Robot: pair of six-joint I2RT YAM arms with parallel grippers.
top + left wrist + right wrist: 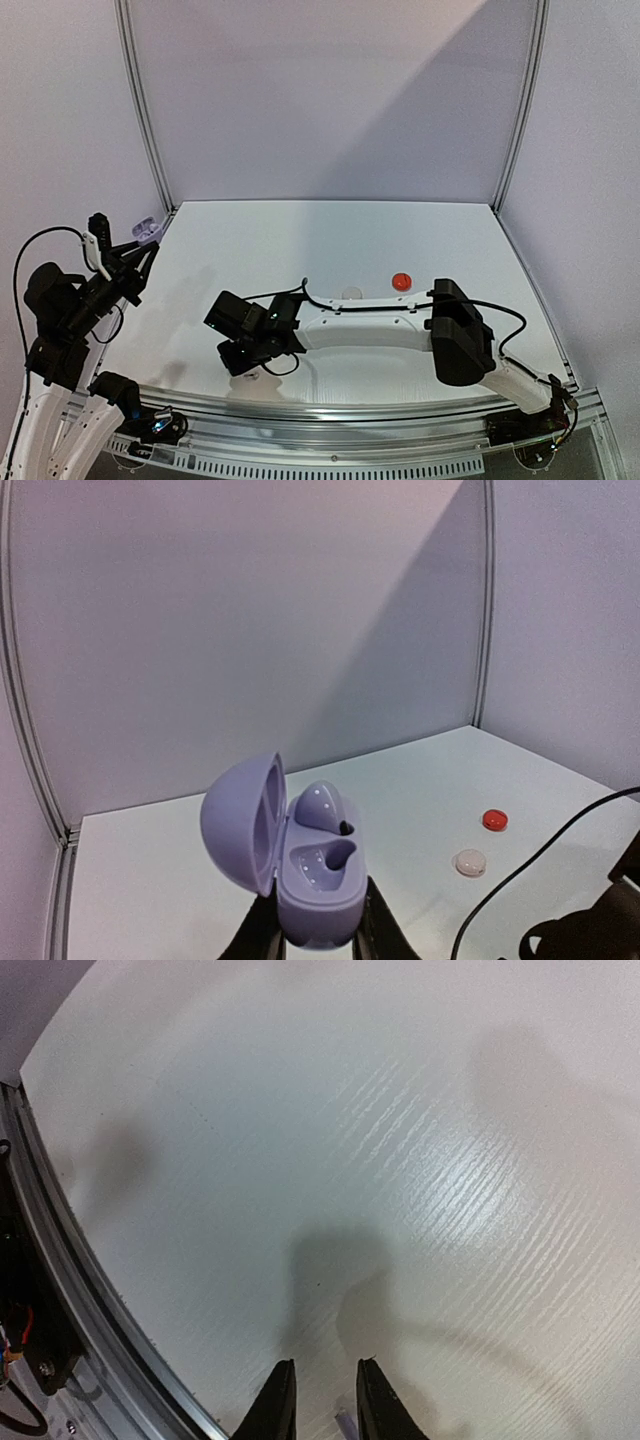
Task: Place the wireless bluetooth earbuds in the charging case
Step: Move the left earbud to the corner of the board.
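1. You had the right arm stretched leftward, low along the near edge of the table [300, 240], with its wrist bent down. The right gripper [325, 1364] pointed at the surface, its fingers a narrow gap apart. A small pale piece [345, 1426] showed between them at the bottom of the wrist view; I could not tell whether they gripped it.
2. Mid-table, toward the right edge, a red round case [402, 281] and a pale round case [352, 292] sat near each other.
3. You held the left arm raised by the left edge, toward the far-left corner. The left gripper [318, 920] clamped the base of the open lilac charging case [300, 870], with one lilac earbud [320, 805] seated in its farther pocket.
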